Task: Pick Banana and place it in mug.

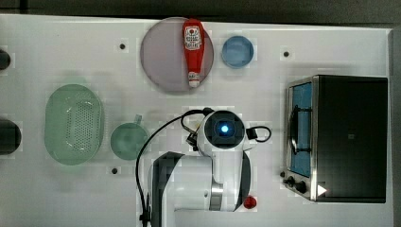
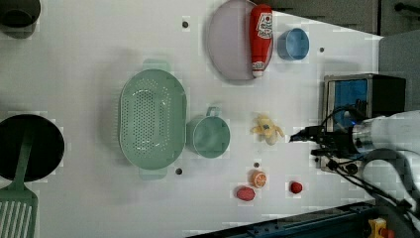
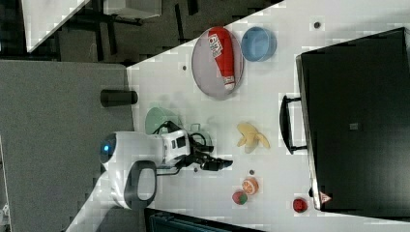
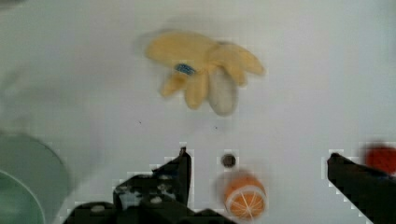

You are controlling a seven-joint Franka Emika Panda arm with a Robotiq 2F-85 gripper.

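The banana (image 2: pixel 267 130) is a pale yellow peeled piece lying on the white table, between the mug and the oven in the left view. It also appears in the right view (image 3: pixel 251 136) and the wrist view (image 4: pixel 205 70). The pale-green mug (image 1: pixel 128 141) stands upright next to the perforated basket, with nothing visible inside (image 2: pixel 210 137). My gripper (image 4: pixel 259 156) hangs open and empty above the table, a short way from the banana and not touching it. In the left view the gripper (image 2: pixel 297 136) is just right of the banana.
An orange slice (image 2: pixel 258 178) and two small red fruits (image 2: pixel 245 193) (image 2: pixel 296 187) lie near the gripper. A green basket (image 1: pixel 74 124) sits beside the mug. A ketchup bottle (image 1: pixel 193 49) lies on a plate (image 1: pixel 163 56) beside a blue bowl (image 1: pixel 238 51). An oven (image 1: pixel 350 137) stands on the top view's right.
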